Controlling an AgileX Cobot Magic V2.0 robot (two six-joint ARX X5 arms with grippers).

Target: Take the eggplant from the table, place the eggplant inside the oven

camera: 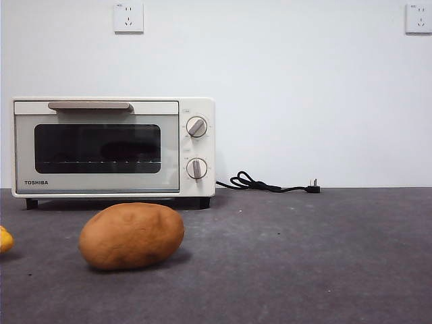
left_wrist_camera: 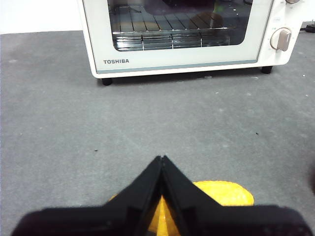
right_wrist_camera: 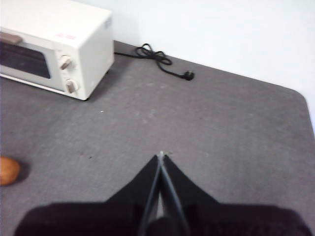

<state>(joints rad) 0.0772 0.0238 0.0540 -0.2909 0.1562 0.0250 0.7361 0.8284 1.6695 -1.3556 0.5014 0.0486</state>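
A: While both arms wait, where's the eggplant?
B: Seemingly inside the oven, dim through its window; left arm nearer. Left gripper (left_wrist_camera: 161, 158) and right gripper (right_wrist_camera: 161, 155) closed, empty. Oven (camera: 113, 147) door closed.

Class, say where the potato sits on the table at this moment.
In the front view the potato lies on the table, in front of the closed oven and nearer the camera; a yellow-orange object sits apart from it at the picture's left edge.
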